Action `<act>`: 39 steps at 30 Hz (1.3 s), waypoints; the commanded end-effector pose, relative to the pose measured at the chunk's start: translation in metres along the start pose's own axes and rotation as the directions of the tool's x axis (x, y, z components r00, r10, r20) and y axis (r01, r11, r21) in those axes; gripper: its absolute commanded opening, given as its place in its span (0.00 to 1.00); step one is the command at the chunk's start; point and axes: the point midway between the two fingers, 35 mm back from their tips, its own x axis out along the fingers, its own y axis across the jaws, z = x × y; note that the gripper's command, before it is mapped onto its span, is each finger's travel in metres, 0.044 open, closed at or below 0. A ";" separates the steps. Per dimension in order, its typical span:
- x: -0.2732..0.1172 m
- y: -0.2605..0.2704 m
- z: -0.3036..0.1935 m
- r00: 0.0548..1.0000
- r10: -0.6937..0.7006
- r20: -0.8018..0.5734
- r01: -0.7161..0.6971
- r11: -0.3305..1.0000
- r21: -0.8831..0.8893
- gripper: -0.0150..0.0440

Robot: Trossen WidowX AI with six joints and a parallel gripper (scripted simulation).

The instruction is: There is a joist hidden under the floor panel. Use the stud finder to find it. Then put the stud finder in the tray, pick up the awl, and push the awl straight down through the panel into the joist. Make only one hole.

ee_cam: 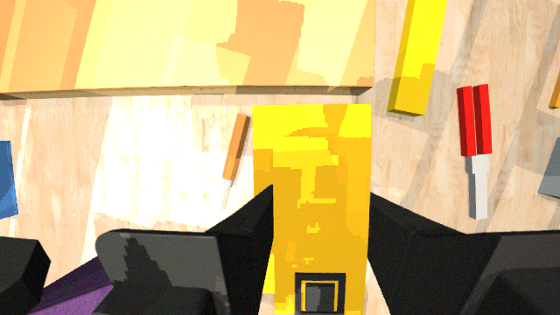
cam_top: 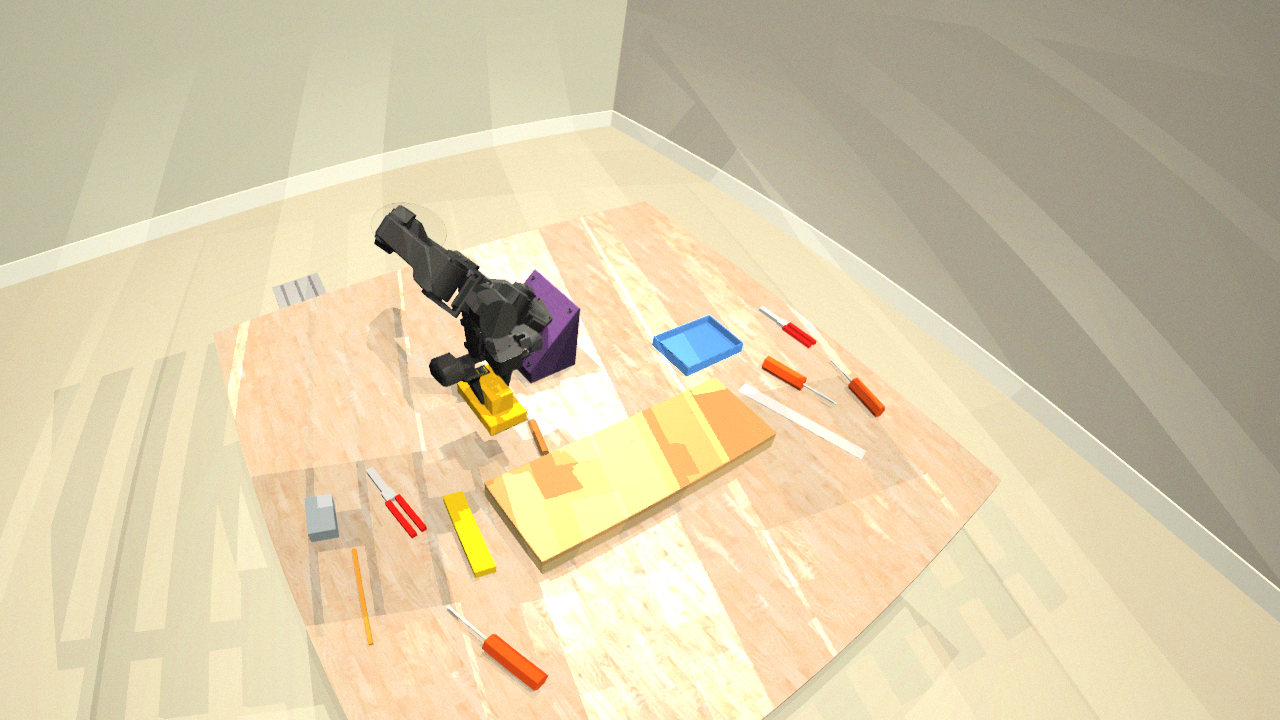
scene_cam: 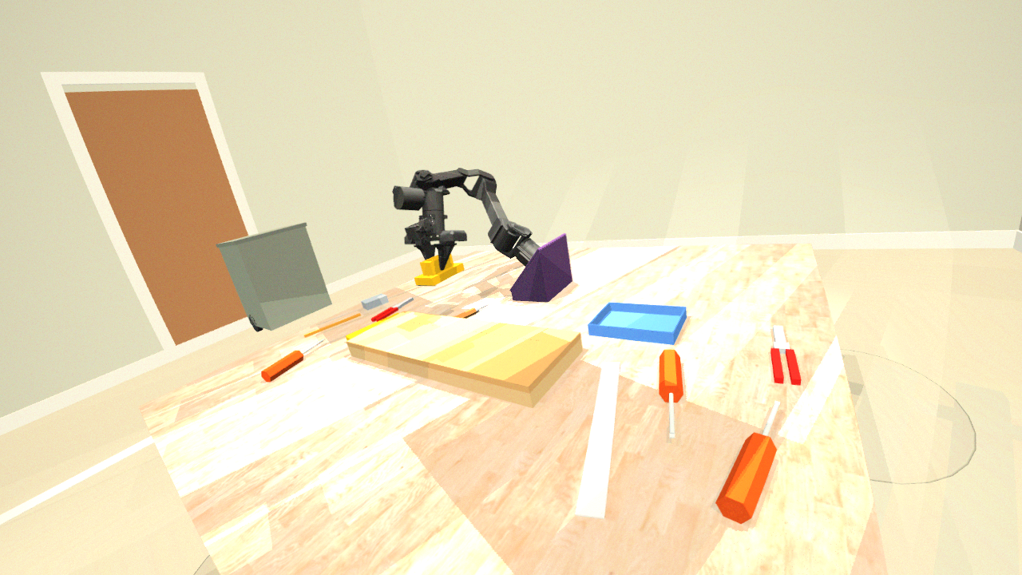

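Note:
My gripper point(cam_top: 490, 383) point(scene_cam: 437, 259) point(ee_cam: 311, 192) is shut on the yellow stud finder point(cam_top: 503, 415) point(scene_cam: 439, 274) point(ee_cam: 311, 157), which it holds level above the table, on the robot's side of the floor panel point(cam_top: 626, 465) point(scene_cam: 457, 346) point(ee_cam: 131, 48). The awl point(cam_top: 537, 437) point(scene_cam: 469, 313) point(ee_cam: 236, 146), with an orange-brown handle, lies between the stud finder and the panel. The blue tray point(scene_cam: 635, 334) point(ee_cam: 6, 184) is empty, beyond the panel's far right corner in the top view. The joist is hidden, and I can make out no hole in the panel.
A yellow bar point(cam_top: 469, 534) point(ee_cam: 416, 57), red-handled pliers point(ee_cam: 467, 122) and a grey block point(cam_top: 321, 519) lie left of the panel in the top view. A white strip point(cam_top: 802, 420) point(scene_cam: 600, 443) and orange screwdrivers point(cam_top: 784, 371) point(scene_cam: 746, 475) lie right. The purple base point(cam_top: 559, 331) stands behind the gripper.

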 end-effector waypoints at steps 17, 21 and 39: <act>0.002 -0.017 0.089 1.000 -0.006 0.017 0.006 1.000 0.023 0.25; 0.006 -0.018 0.107 1.000 -0.007 0.018 0.006 1.000 0.025 0.25; 0.029 -0.014 0.172 1.000 -0.009 0.021 0.008 0.999 0.031 0.25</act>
